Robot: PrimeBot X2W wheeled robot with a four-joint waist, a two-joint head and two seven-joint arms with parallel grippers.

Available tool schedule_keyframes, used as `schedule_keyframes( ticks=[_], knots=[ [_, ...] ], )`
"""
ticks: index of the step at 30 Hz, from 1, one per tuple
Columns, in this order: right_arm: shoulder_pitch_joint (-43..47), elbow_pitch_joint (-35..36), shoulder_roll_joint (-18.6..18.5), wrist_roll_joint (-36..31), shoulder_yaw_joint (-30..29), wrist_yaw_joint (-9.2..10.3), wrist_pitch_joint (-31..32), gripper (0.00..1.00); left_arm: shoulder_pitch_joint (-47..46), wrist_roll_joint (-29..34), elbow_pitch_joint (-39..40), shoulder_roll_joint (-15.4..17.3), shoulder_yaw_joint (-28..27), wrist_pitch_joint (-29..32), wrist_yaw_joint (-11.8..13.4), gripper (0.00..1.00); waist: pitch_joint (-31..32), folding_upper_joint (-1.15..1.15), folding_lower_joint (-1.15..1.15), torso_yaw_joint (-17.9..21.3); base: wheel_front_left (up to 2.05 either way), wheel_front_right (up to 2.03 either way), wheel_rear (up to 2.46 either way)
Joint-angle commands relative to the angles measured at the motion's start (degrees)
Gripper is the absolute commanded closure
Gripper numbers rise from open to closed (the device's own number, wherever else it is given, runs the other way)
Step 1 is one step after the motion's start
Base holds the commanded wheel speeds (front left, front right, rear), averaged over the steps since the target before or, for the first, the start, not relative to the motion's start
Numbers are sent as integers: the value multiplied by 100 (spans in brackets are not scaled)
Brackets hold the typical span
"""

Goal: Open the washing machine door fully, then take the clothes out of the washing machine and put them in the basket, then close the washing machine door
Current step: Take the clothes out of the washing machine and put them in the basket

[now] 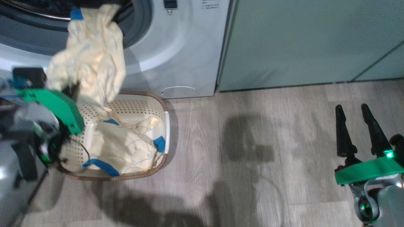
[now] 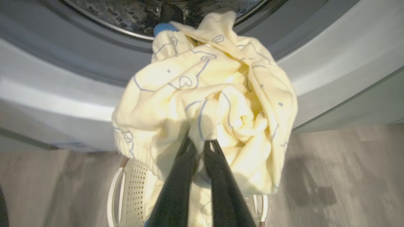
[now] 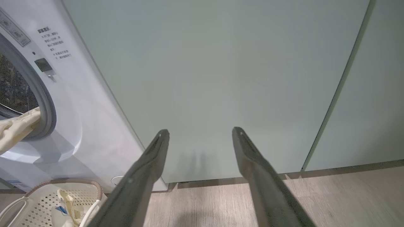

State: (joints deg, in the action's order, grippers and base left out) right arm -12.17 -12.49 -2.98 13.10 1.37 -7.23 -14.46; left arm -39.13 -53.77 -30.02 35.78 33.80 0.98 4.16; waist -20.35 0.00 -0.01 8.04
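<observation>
One cream garment (image 2: pixel 205 88) is hanging above the basket (image 1: pixel 135 105), pinched by the left tool (image 2: pixel 199 143); the right tool (image 3: pixel 200 130) is standing wide open, holding nothing.

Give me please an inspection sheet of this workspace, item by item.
Surface: grey wood-look floor with shadows.
Job's things: cream garment trails from the washing machine drum mouth; basket below holds a second garment.
Clutter: nothing seen.
Grippers: left gripper shut on the cream garment; right gripper open, empty.
Cables: thin dark wire loops over the basket.
Surroundings: sage-green cabinets right of the washing machine.
</observation>
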Motion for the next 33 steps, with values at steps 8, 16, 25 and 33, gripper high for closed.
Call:
schedule_keyframes(
  ticks=[8, 16, 25, 33],
  knots=[
    [82, 151, -131, -13, 87, -25, -54, 0, 1110, -151, 1070, 101, -213, -182, 937, 100, 185, 0, 1, -258, 0, 0, 0],
    [13, 164, -191, 13, 160, -25, -54, 0, 1495, -194, 769, -349, 12, -292, 1062, 100, 93, 0, 1, -244, 0, 0, 0],
    [-113, 207, -201, 20, 193, -25, -54, 0, 974, -116, -882, -888, 236, -428, 641, 100, -215, 0, 1, -113, 0, 0, 0],
    [-313, 255, -204, 20, 236, -25, -54, 0, 180, -82, -2633, -1351, 350, -561, -5, 100, -626, 0, 1, 95, 0, 0, 0]
  ],
)
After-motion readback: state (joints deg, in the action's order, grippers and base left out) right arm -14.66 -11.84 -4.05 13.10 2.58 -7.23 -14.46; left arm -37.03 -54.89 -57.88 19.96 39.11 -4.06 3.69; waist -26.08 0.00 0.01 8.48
